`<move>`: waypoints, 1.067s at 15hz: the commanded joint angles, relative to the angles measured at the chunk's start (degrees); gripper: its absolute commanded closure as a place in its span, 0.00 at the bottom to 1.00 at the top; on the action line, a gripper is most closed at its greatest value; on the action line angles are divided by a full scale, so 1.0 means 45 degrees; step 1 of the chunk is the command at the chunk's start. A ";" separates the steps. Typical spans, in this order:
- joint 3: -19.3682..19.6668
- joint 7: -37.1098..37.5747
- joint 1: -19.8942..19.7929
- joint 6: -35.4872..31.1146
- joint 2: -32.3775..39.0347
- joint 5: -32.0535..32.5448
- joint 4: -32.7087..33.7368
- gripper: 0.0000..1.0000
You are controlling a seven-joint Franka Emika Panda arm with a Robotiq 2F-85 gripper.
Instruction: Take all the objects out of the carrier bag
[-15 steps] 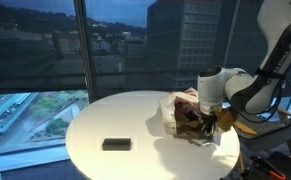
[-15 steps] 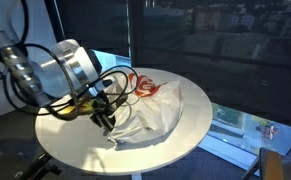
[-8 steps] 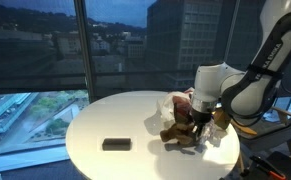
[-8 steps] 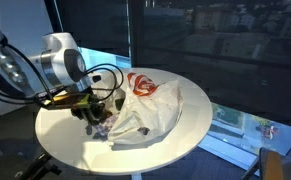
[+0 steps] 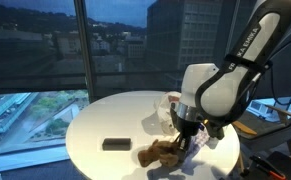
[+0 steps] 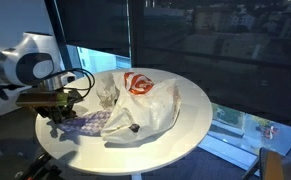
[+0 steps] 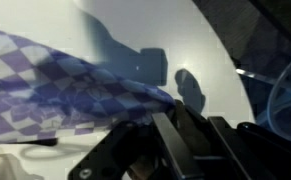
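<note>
The white carrier bag with a red logo lies crumpled on the round white table; in an exterior view the arm mostly hides it. My gripper is shut on a blue-and-white checked cloth, which lies outside the bag on the table beside it. In an exterior view a separate brownish bundle is beside the gripper near the table's edge. In the wrist view the cloth spreads above my fingers.
A black rectangular object lies on the table apart from the bag. A small dark item sits at the bag's near side. Large windows stand behind the table. The table edge is close to the gripper.
My gripper has moved away from the bag toward the table's edge, drawing the checked cloth out of the bag and onto the table.
</note>
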State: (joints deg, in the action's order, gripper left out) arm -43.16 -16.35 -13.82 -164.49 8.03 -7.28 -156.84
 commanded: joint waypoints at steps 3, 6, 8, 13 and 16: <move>-0.2025 -0.2772 -0.0889 0.0225 -0.0857 -0.1919 0.0432 0.96; -0.1608 -0.2258 -0.0729 -0.0413 -0.1616 -0.1194 -0.0010 0.52; -0.1394 -0.2220 -0.0828 -0.0685 -0.1892 -0.1044 -0.0194 0.36; 0.2117 -0.0711 0.0511 -0.0639 -0.2596 0.0875 -0.0114 0.01; 0.1793 0.1355 -0.1698 -0.1171 -0.2678 0.3292 -0.0249 0.00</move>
State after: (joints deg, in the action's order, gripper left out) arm -36.61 -18.24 -16.97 -167.31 -2.56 -0.71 -157.04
